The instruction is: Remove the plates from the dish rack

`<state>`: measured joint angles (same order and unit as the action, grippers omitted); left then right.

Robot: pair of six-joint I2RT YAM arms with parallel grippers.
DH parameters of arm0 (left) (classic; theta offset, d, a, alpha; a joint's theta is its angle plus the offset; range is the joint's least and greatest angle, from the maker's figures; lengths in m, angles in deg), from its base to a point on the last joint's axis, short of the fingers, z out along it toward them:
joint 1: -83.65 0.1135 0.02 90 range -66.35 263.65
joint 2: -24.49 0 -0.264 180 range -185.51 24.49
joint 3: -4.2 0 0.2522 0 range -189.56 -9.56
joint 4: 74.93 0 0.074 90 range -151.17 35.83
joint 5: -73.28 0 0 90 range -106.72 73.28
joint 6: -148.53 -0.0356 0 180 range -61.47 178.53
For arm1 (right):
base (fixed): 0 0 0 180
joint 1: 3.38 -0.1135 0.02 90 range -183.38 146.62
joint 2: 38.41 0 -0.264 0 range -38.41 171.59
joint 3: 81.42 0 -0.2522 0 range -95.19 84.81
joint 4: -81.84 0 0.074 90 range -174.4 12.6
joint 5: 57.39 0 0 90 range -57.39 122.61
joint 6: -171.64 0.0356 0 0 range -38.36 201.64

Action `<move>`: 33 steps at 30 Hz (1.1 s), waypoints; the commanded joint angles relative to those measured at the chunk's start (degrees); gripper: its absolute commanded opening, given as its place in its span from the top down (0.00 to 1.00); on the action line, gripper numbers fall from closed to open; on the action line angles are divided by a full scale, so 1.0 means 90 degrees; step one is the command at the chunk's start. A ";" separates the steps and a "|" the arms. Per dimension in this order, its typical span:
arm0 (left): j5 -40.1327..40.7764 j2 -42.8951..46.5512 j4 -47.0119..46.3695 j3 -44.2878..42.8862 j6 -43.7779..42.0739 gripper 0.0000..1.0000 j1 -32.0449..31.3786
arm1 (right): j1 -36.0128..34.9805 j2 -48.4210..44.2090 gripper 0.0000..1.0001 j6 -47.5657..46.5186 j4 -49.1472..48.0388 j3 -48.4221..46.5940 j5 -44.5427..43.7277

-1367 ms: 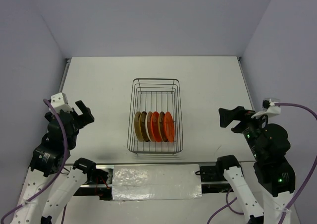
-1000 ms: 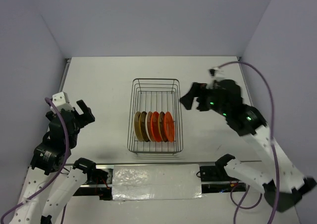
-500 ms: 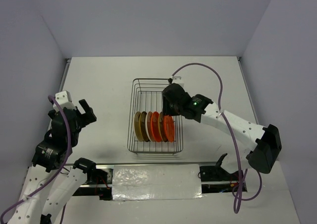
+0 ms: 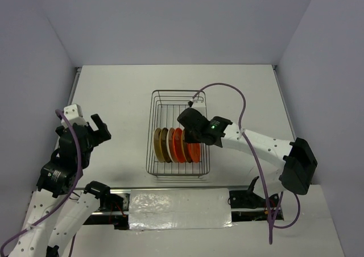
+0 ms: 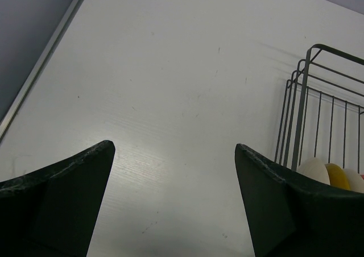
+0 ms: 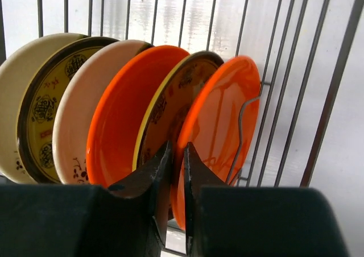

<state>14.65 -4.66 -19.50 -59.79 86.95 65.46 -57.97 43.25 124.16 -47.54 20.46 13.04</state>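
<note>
**Q:** Orange, mustard-brown and cream plates [image 4: 176,145]: how many are standing outside the dish rack [image 4: 178,91]?

**A:** None, as far as the views show. All six are standing on edge in a row at the near end of the rack, and no plate is lying on the table [image 4: 114,92].

**Q:** What is the right gripper [image 6: 177,157] doing?

**A:** It is sitting low over the row. Its fingers are standing narrow, pinching the rim of the end orange plate [image 6: 219,115], which appears level with its neighbours and not lifted.

**Q:** And the left gripper [image 5: 173,148]?

**A:** It is hanging over the table to the left of the rack, fingers spread wide and holding nothing.

**Q:** So how far along is the task?

**A:** The first removal is only beginning. By this judgement, all six plates are awaiting unloading.
</note>
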 commanded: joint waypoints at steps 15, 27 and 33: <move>-0.2478 -0.2200 0.0467 -0.3351 0.0971 0.01 -0.0029 | -0.0652 -0.0901 1.00 -0.1675 0.0690 -0.2300 -0.0142; -0.5811 -0.2884 -0.0412 -0.2944 0.3170 0.05 -0.0029 | -0.3103 0.0164 1.00 -0.5426 0.0583 -0.3611 -0.2862; -0.5888 -0.2787 -0.0274 -0.2515 0.3043 0.24 -0.0039 | -0.3505 0.0846 1.00 -0.6248 -0.0043 -0.3874 -0.3439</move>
<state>-34.85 -31.41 -19.28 -83.29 113.27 65.33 -89.03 48.67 74.29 -43.28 -10.41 -10.74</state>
